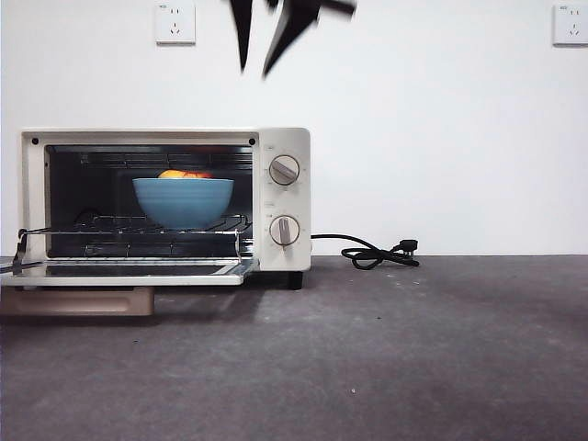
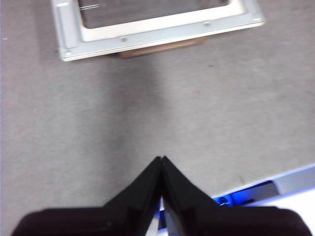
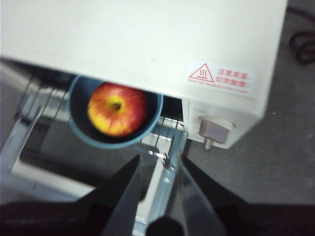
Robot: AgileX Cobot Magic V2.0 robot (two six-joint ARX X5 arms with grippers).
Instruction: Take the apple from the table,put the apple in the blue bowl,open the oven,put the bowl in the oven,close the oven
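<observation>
Three views feed my console. Across the front view I read a dark grey speckled table (image 1: 413, 358) meeting a plain white wall (image 1: 441, 138), which carries two wall sockets (image 1: 175, 23), one above the oven and one at the far upper corner. A black cord (image 1: 372, 253) runs from the oven's side and ends coiled on the table, plug lying loose.

Only the front view shows the oven (image 1: 276, 152) face-on: cream body, two round knobs (image 1: 284, 170) stacked beside the cavity, door (image 1: 129, 273) folded down flat and resting open over a tan block (image 1: 78, 301). The left wrist view adds the door seen from above, its metal frame (image 2: 147, 34) and glass pane, with bare table between it and the left gripper (image 2: 161, 160), whose jaws are pressed together on nothing. The right wrist view looks down on the oven's top panel, where I note a red warning label (image 3: 219, 77).

Inside the cavity, the blue bowl (image 1: 183, 202) sits on the wire rack (image 1: 129, 225). The apple (image 1: 179, 174) lies in the bowl; from the front only its top clears the rim, while the right wrist view shows it whole, stem hollow upward. The right gripper (image 3: 158, 169) hangs higher than the oven's top, well clear of the bowl, jaws spread and holding nothing. In the front view, black fingertips (image 1: 241, 37) show at the upper edge.
</observation>
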